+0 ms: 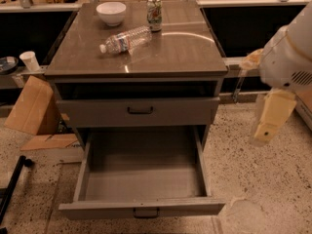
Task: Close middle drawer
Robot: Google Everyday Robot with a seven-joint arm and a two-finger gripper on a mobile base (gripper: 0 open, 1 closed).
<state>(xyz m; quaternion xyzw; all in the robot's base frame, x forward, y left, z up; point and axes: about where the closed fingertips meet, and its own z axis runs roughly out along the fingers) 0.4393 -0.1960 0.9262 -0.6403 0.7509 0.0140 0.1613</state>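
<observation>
The middle drawer [141, 179] is pulled far out toward me, showing a deep bare grey box. Its plain front [97, 208] lies at the bottom of the view, with a small dark handle [146, 212] at its centre. The taller-fronted top drawer [97, 113] above it is pushed in. The lowest drawer front is hidden under the open one. My gripper [270, 118], cream-coloured below a white arm housing [287, 57], hangs in the air right of the cabinet, level with the top drawer and touching nothing.
On the cabinet top [185, 52] are a white bowl [111, 12], a drink can [154, 13] and a lying plastic bottle [126, 39]. Cardboard [31, 106] leans at the left with a paper cup [30, 60] above it. A black pole [12, 189] lies on the speckled floor.
</observation>
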